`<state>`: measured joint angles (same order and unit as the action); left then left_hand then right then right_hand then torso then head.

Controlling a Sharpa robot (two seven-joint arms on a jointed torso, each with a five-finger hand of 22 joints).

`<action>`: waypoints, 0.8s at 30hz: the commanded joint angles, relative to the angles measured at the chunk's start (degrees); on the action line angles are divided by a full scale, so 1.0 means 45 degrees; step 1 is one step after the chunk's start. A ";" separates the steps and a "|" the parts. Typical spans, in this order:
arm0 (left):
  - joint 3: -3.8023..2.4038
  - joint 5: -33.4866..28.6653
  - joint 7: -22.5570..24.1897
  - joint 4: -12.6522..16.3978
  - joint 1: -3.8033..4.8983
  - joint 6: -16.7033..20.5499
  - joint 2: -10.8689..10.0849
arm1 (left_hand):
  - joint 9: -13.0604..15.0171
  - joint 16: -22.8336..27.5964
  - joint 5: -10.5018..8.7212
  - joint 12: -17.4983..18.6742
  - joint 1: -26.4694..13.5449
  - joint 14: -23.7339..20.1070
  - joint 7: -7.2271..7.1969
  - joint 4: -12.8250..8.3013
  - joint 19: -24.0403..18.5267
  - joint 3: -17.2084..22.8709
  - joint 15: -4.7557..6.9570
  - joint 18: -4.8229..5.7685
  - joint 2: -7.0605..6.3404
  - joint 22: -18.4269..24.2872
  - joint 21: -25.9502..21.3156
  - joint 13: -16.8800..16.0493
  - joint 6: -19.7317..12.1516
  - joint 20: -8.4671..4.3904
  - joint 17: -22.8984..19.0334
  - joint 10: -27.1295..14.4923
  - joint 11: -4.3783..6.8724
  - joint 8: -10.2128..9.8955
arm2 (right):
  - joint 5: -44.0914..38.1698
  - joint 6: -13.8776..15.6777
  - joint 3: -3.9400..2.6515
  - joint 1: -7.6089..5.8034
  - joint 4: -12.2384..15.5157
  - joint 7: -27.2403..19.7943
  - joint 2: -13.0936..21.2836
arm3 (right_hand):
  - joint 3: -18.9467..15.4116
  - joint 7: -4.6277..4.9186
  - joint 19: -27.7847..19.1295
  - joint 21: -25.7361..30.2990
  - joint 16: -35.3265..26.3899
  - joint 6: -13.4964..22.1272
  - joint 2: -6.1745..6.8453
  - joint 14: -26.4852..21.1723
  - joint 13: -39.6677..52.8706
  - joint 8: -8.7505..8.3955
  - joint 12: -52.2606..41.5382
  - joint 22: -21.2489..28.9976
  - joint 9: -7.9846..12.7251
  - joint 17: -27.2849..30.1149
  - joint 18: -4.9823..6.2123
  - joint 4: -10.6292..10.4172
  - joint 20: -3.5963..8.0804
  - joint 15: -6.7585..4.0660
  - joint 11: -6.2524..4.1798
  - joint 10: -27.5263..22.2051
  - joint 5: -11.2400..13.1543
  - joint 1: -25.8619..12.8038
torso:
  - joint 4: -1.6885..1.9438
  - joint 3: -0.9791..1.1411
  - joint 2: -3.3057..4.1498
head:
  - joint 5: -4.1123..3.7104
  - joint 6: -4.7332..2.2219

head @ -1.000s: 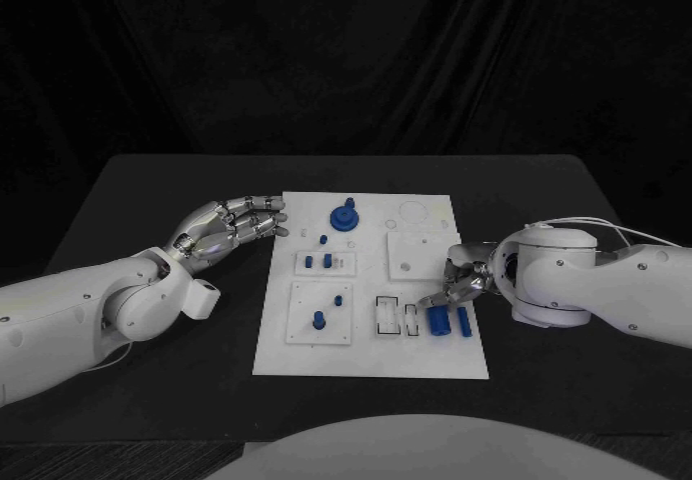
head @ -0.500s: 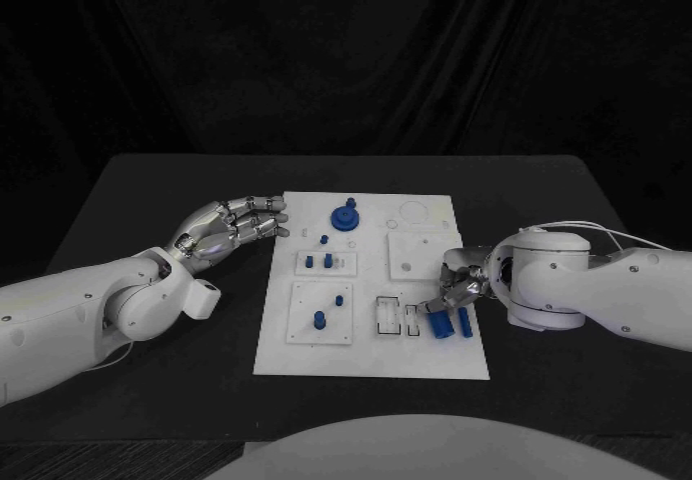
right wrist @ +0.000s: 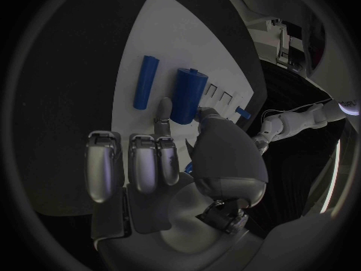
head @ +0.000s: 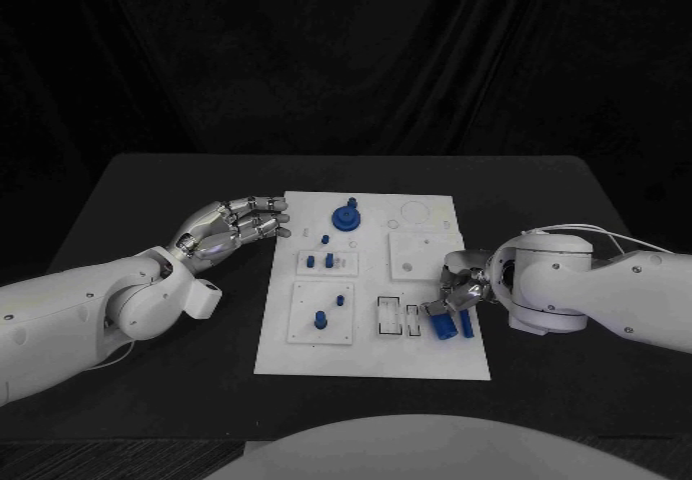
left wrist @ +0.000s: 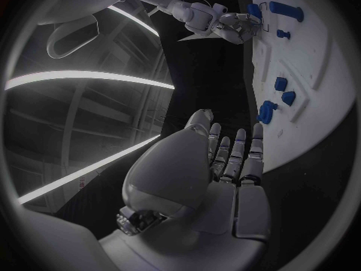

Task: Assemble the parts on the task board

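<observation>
Right robot hand (head: 451,296) pinching blue cylinder (right wrist: 186,95); left robot hand (head: 231,227) released; black table (head: 159,190), dark backdrop.

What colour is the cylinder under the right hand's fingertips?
Blue. The cylinder shows best in the right wrist view, at the right hand.

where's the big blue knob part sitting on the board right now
In the head view the blue knob stands at the task board's far edge, nearest the left hand.

Task board (head: 372,345) – matt white plastic; parts (head: 444,322) – smooth blue plastic.
</observation>
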<state>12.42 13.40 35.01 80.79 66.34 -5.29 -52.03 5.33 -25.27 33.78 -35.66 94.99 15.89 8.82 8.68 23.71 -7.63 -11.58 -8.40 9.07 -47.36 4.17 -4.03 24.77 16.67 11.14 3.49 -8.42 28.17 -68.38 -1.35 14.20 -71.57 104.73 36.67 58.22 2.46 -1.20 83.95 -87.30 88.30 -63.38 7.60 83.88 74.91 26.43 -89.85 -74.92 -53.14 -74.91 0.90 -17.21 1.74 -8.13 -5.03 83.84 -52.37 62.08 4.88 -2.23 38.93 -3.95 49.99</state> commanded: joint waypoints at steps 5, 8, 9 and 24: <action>-0.0011 -0.0081 0.0117 -0.0001 -0.0025 -0.0181 0.0007 | -0.0022 -0.0062 0.0043 0.0019 -0.0050 0.0034 0.0106 -0.0059 0.0101 0.0013 -0.0112 0.0223 0.0063 0.0015 0.0060 0.0011 0.0048 -0.0016 -0.0012 -0.0026 -0.0100 -0.0074 | 0.1077 0.1002 -0.0002 0.0020 0.0235 -0.0168 0.0236 | 0.1546 -0.0218 0.0972 0.0163 -0.0146 0.0253 -0.0065 0.1161 0.3354 0.0143 -0.0033 -0.3064 -0.0351 -0.2349 0.0015 0.1317 0.0073 -0.0114 -0.0175 0.1369 -0.0850 0.0206 | -0.0007 0.0001 -0.0008 | 0.0019 0.0001; -0.0011 -0.0081 0.0103 -0.0007 -0.0026 -0.0192 0.0009 | -0.0022 -0.0062 0.0043 0.0019 -0.0050 0.0034 0.0106 -0.0059 0.0101 0.0013 -0.0112 0.0223 0.0063 0.0015 0.0060 0.0011 0.0048 -0.0016 -0.0012 -0.0026 -0.0100 -0.0074 | 0.1170 0.1218 -0.0003 -0.0002 0.0276 -0.0212 0.0299 | 0.1630 -0.0217 0.0942 0.0226 -0.0186 0.0299 -0.0017 0.1146 0.3354 0.0180 -0.0033 -0.3040 -0.0498 -0.2276 0.0033 0.1334 0.0079 -0.0119 -0.0183 0.1369 -0.0765 0.0166 | -0.0005 0.0002 -0.0005 | 0.0040 0.0001; -0.0011 -0.0081 0.0099 -0.0009 -0.0027 -0.0194 0.0010 | -0.0022 -0.0062 0.0043 0.0019 -0.0050 0.0034 0.0106 -0.0059 0.0101 0.0013 -0.0112 0.0223 0.0063 0.0015 0.0060 0.0011 0.0048 -0.0016 -0.0012 -0.0026 -0.0100 -0.0074 | 0.1193 0.1280 -0.0003 -0.0014 0.0280 -0.0226 0.0315 | 0.1658 -0.0217 0.0940 0.0231 -0.0195 0.0314 -0.0012 0.1143 0.3354 0.0187 -0.0033 -0.3038 -0.0539 -0.2261 0.0034 0.1338 0.0080 -0.0120 -0.0184 0.1369 -0.0725 0.0154 | -0.0005 0.0002 -0.0006 | 0.0043 0.0001; -0.0011 -0.0081 0.0040 -0.0027 -0.0030 -0.0226 0.0007 | -0.0024 -0.0070 0.0043 0.0029 -0.0059 0.0047 0.0112 -0.0065 0.0106 0.0023 -0.0135 0.0228 0.0065 0.0016 0.0062 0.0013 0.0051 -0.0015 -0.0011 -0.0028 -0.0099 -0.0082 | 0.1115 0.2222 -0.0004 -0.0186 0.0374 -0.0526 0.0132 | 0.1981 -0.0150 0.0815 0.0501 -0.0380 0.0606 0.0082 0.1078 0.3354 0.0010 -0.0033 -0.2938 -0.0907 -0.1932 0.0105 0.1425 0.0077 -0.0107 -0.0160 0.1369 0.0077 0.0049 | 0.0000 0.0003 -0.0006 | 0.0156 0.0001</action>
<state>12.42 13.40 34.74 80.60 66.29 -5.56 -52.12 5.27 -25.27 33.78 -35.66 94.99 16.10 8.82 8.69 23.71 -7.63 -11.79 -8.40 9.07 -47.37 4.17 -4.03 24.77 16.67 11.14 3.49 -8.41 28.17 -63.22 5.36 14.19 -72.32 106.12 35.37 58.97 3.54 -0.65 83.94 -85.19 86.84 -62.13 7.74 84.09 74.90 26.60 -89.85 -74.91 -57.04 -74.91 0.90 -18.29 1.73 -8.31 -5.21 83.66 -52.46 62.20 4.86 -2.22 38.88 -3.33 49.99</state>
